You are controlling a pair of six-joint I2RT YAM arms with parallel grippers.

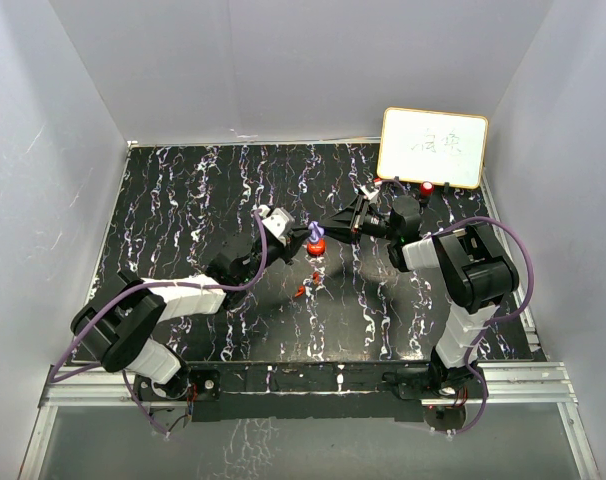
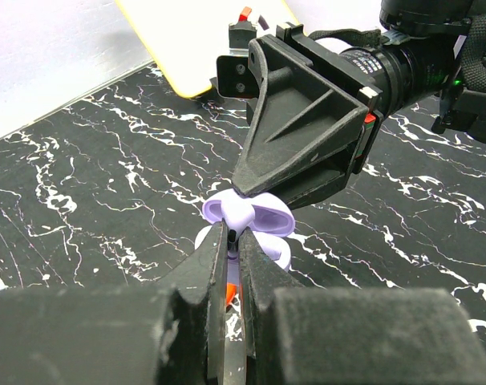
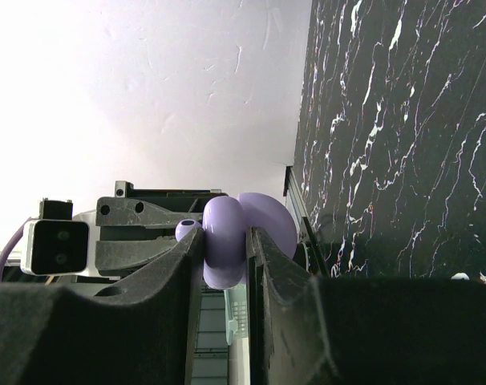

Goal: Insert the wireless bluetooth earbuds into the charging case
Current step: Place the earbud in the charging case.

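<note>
My right gripper (image 1: 326,229) (image 3: 224,237) is shut on the lavender charging case (image 1: 314,233) (image 3: 224,241) and holds it well above the table's middle. The case's lid (image 2: 251,215) stands open toward my left gripper. My left gripper (image 1: 303,234) (image 2: 235,239) is shut on a small lavender earbud (image 3: 187,230) (image 2: 236,226), its tips right at the case's open mouth. A red round case (image 1: 318,247) lies on the table directly beneath. A small red earbud piece (image 1: 303,290) rests on the table, nearer to me.
A yellow-framed whiteboard (image 1: 433,147) (image 2: 203,40) leans at the back right, with a small red object (image 1: 426,187) in front of it. Grey walls close in the black marbled table (image 1: 183,210) on three sides.
</note>
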